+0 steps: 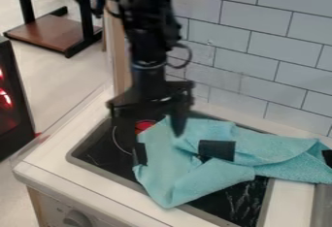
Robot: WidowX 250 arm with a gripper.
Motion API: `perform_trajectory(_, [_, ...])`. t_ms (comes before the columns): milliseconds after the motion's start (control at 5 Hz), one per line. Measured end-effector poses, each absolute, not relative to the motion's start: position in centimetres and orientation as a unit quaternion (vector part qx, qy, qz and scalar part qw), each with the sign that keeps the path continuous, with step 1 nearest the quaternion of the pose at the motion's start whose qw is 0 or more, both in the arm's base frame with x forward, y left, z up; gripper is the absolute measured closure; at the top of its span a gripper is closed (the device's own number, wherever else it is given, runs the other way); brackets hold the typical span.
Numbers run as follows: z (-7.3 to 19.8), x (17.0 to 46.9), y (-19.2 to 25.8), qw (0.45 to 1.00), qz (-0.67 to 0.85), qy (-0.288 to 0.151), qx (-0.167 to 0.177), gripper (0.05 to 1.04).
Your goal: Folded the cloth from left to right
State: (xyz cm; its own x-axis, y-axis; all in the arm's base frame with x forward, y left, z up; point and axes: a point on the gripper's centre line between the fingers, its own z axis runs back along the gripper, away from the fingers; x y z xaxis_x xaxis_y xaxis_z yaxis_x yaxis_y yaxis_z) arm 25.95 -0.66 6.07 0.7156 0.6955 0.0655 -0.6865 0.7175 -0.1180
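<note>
Right now, in the camera view, the tool [150,128] hangs over the upper left part of the cooktop [85,156], its two fingers standing apart. The teal cloth [170,185] lies bunched below the tool and off to its right, across the cooktop and onto the counter [290,202]; whether a finger touches it, I cannot tell. One fold crosses its middle, near a black patch [217,149] right of and below the tool. Behind the tool rises a tiled wall [250,41]; below and left of it sits a knob [77,219].
</note>
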Motion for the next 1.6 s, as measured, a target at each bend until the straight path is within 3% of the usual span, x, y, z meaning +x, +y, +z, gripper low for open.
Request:
perform_trajectory(400, [4.2,26.3,0.4,0.941,0.332,-0.044,-0.040,0.085])
perform_trajectory(600, [2.0,26.3,0.4,0.944,0.327,-0.021,-0.033,0.085])
perform_trajectory(1200, [-0.8,27.0,2.4,0.938,0.346,-0.007,-0.003,0.085])
perform_trajectory(1400, [-1.1,27.3,2.6,0.938,0.347,-0.005,0.000,0.143])
perform_trajectory(1600, [-1.4,27.5,2.5,0.935,0.354,-0.001,-0.001,0.430])
